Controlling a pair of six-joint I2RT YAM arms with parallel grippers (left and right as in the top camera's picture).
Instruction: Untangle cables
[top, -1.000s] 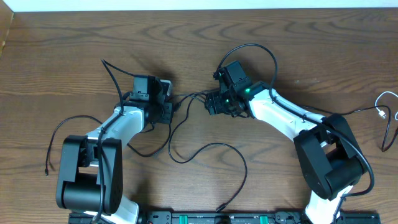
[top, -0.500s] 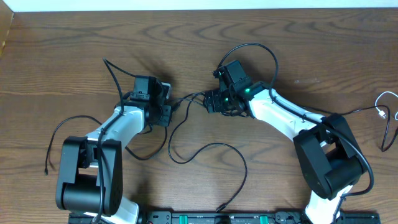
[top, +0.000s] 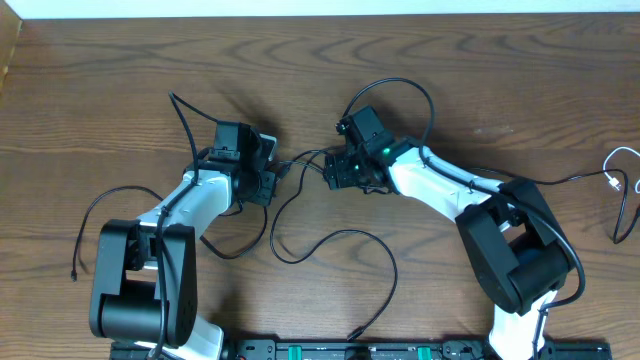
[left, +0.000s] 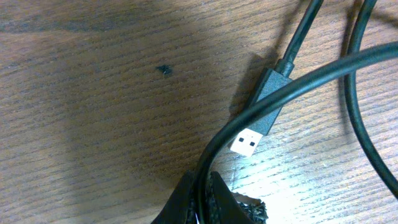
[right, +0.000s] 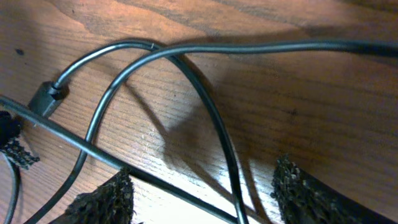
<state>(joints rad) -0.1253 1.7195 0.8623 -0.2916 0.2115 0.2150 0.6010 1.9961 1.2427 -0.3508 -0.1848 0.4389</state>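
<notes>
I am watching the left end effector (left: 202, 202) clamping fully closed on one black cable (left: 367, 60). That cable is running up between the pads and curving away to the right, over a USB plug (left: 258, 115) that is lying flat on the wooden surface (left: 93, 93). The right end effector (right: 202, 199) is standing wide, its two fingers (right: 102, 199) well apart and gripping nothing. Black strands are crossing the surface between and just beyond them, and a small plug (right: 46, 96) is lying at the left of that view; I cannot tell whether the pads are touching any strand. Counting from overhead, I am seeing one tangle of black cords (top: 300, 165) lying between the two end effectors, though I cannot tell how many cords it contains. One long black loop (top: 350, 235) is trailing from it toward the near edge, one thin black cord (top: 100, 200) is lying beside the left arm, and one white cable (top: 622, 158) is lying well apart at the far right. Compared with a second ago, the right arm is sitting further left, closer to the tangle, while the left arm and the long loop are lying where they were.
</notes>
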